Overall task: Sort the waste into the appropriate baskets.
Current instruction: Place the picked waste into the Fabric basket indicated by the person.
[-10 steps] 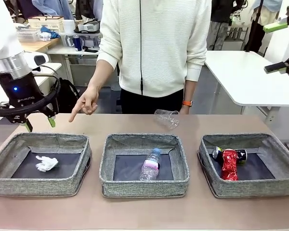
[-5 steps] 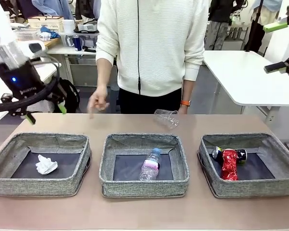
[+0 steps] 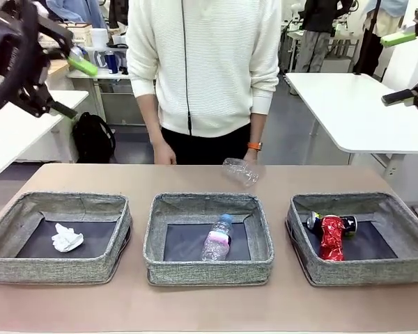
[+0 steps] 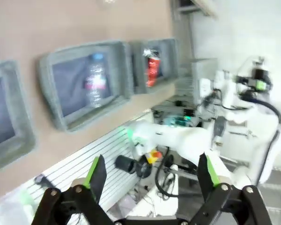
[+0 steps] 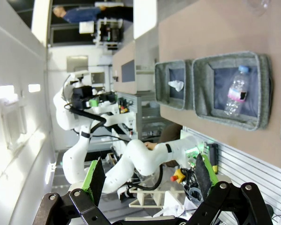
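Three grey baskets stand in a row on the table. In the left basket (image 3: 7,229) lies crumpled white paper (image 3: 67,238). A clear bottle (image 3: 218,238) with a blue cap lies in the middle basket (image 3: 157,236), and crushed red and dark cans (image 3: 332,236) lie in the right basket (image 3: 411,240). A clear plastic cup (image 3: 241,171) lies on its side on the table behind the middle basket, by the person's hand. My left gripper (image 3: 73,89) hangs open and empty, high at the far left. My right gripper (image 3: 398,68) is open and empty, high at the far right.
A person in a white sweater stands at the far edge, both hands low by the table, one with an orange wristband (image 3: 253,146) next to the cup. From the right wrist view the bottle (image 5: 237,91) and paper (image 5: 177,85) show far below. White tables flank the scene.
My left arm has lifted up and away from above the left basket to the upper left. The person's pointing hand has drawn back towards the body. The right arm has not moved.
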Robot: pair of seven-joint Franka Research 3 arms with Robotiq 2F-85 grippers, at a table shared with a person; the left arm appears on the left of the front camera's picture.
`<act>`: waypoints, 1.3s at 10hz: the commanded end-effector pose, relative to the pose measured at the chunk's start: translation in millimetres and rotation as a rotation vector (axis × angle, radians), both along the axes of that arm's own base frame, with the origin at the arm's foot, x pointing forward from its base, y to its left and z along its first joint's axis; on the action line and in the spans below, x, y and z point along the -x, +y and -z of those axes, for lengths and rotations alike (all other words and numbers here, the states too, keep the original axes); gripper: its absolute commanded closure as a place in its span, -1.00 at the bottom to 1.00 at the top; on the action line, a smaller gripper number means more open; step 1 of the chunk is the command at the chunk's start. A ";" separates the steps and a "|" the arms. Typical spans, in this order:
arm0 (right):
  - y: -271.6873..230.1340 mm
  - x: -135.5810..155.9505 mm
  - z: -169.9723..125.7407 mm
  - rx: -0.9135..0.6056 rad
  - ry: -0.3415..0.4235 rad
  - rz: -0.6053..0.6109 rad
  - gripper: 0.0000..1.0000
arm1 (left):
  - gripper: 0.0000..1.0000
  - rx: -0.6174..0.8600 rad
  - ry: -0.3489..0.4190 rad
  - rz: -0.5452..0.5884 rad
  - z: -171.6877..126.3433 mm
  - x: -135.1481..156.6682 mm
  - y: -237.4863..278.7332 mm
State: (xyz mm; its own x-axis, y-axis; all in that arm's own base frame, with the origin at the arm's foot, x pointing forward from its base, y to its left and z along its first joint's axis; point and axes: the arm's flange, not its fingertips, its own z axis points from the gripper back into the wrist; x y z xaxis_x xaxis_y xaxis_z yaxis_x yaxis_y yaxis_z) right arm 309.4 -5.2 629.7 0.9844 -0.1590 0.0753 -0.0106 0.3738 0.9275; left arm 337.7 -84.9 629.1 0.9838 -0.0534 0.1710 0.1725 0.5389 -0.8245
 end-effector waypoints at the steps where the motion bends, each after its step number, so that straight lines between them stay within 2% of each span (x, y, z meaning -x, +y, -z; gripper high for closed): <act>1: -1.1 -0.1 -1.8 -0.013 -0.015 -0.010 -1.00 | -1.00 0.159 -0.057 0.100 35.0 -6.0 21.0; 4: -1.1 -0.1 -1.8 -0.013 -0.015 -0.010 -1.00 | -1.00 0.197 -0.043 -0.108 66.8 -1.4 72.3; 5: -1.1 -0.1 -1.8 -0.013 -0.015 -0.010 -1.00 | -1.00 0.355 0.055 -0.233 70.4 -3.3 96.4; 6: -1.1 -0.1 -1.8 -0.013 -0.015 -0.010 -1.00 | -1.00 0.163 -0.049 -0.042 61.5 -5.4 61.5; 13: -1.1 -0.1 -1.8 -0.013 -0.015 -0.010 -1.00 | -1.00 0.163 -0.049 -0.042 61.5 -5.4 61.5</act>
State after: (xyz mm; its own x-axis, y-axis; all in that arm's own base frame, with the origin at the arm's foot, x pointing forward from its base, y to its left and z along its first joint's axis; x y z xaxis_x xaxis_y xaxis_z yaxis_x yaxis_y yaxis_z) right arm 309.4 -5.2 629.7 0.9844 -0.1589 0.0754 -0.0107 0.3738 0.9274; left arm 344.1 -27.9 568.3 0.9780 0.0356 0.2056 0.1724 0.4174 -0.8922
